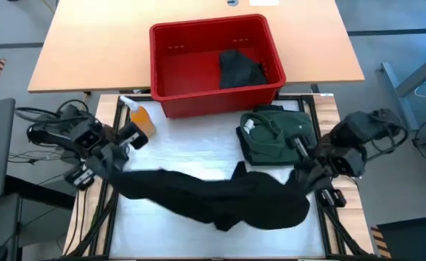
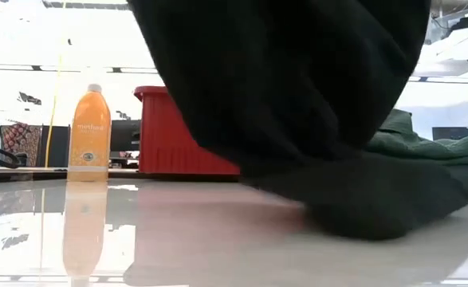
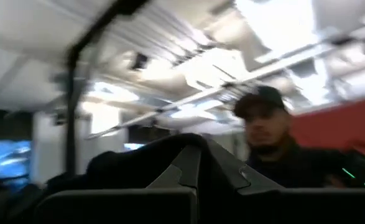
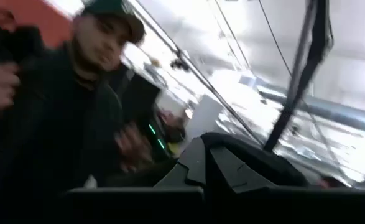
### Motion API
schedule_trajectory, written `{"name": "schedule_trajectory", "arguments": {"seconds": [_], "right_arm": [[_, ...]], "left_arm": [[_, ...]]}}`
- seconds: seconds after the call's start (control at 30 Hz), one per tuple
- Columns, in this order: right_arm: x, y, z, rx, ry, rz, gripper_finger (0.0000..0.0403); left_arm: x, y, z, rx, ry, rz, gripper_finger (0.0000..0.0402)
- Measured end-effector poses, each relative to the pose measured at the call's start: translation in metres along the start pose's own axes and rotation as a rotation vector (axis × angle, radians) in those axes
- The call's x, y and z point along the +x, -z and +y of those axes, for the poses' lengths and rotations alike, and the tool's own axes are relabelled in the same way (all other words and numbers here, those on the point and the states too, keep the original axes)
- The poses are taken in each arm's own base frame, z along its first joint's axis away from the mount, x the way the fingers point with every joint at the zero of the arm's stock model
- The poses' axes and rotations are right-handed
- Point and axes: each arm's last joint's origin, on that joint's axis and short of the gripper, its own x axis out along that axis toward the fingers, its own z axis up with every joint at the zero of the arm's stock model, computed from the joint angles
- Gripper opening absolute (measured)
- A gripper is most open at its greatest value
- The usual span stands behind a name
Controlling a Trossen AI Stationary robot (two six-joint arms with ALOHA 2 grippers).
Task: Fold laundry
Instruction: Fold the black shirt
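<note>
A black garment (image 1: 220, 196) hangs lifted between my two grippers and sags in the middle. In the low view its lowest fold (image 2: 377, 203) rests on the table. My left gripper (image 1: 115, 163) is shut on its left end and my right gripper (image 1: 305, 172) on its right end. A folded dark green shirt (image 1: 278, 134) lies flat on the table at the right, in front of the red bin (image 1: 176, 72). Another dark garment (image 1: 240, 69) lies inside the bin. My left gripper pinches the black garment's left end (image 3: 170, 152) between its two fingers, which slant upward. Bunched cloth lies over the fingertips (image 3: 188, 165); how many layers, I cannot tell. From there the cloth runs slack toward the other gripper. My right gripper pinches the black garment's right end (image 4: 244, 149) between its two fingers, which also slant upward. Cloth is heaped over the fingertips (image 4: 194, 165) and hides the exact place of contact. The garment hangs below it, its lowest part on the table.
An orange bottle (image 1: 141, 119) stands at the table's far left, close to my left arm. The red bin takes up the far middle. A person (image 4: 76, 112) stands near me. The white table top (image 1: 191, 148) shows bare between the bottle and the green shirt.
</note>
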Motion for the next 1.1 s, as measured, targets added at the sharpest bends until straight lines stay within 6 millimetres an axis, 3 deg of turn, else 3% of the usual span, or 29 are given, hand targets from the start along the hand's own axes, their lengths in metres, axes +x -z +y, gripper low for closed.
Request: {"name": "schedule_trajectory", "arguments": {"seconds": [0.1, 0.23, 0.37, 0.5, 0.6, 0.7, 0.8, 0.9, 0.97, 1.1], "right_arm": [[0.010, -0.006, -0.019, -0.024, 0.064, 0.145, 0.0018], [0.011, -0.011, -0.058, -0.056, 0.184, 0.256, 0.0018], [-0.006, -0.019, -0.106, -0.116, 0.394, 0.341, 0.0018], [-0.030, -0.024, -0.156, -0.219, 0.569, 0.398, 0.0018], [-0.040, -0.024, -0.191, -0.299, 0.590, 0.391, 0.0018], [-0.040, -0.032, -0.213, -0.383, 0.564, 0.337, 0.0018], [-0.034, -0.044, -0.220, -0.484, 0.529, 0.279, 0.0018], [-0.036, -0.054, -0.213, -0.557, 0.520, 0.218, 0.0018], [-0.039, -0.062, -0.204, -0.477, 0.492, 0.236, 0.0018], [-0.045, -0.057, -0.180, -0.158, 0.328, 0.406, 0.0018]], "left_arm": [[0.030, -0.009, 0.013, 0.028, -0.004, 0.129, 0.0000], [0.046, -0.029, 0.034, 0.109, -0.239, 0.354, 0.0000], [0.049, -0.064, 0.045, 0.238, -0.392, 0.441, 0.0000], [0.042, -0.118, 0.047, 0.406, -0.557, 0.418, 0.0000], [0.037, -0.146, 0.050, 0.476, -0.658, 0.395, 0.0000], [0.039, -0.165, 0.053, 0.484, -0.639, 0.359, 0.0000], [0.046, -0.172, 0.060, 0.482, -0.554, 0.315, 0.0000], [0.049, -0.176, 0.055, 0.455, -0.443, 0.233, 0.0000], [0.048, -0.180, 0.047, 0.418, -0.398, 0.241, 0.0000], [0.046, -0.159, 0.044, 0.193, -0.333, 0.395, 0.0000]]}}
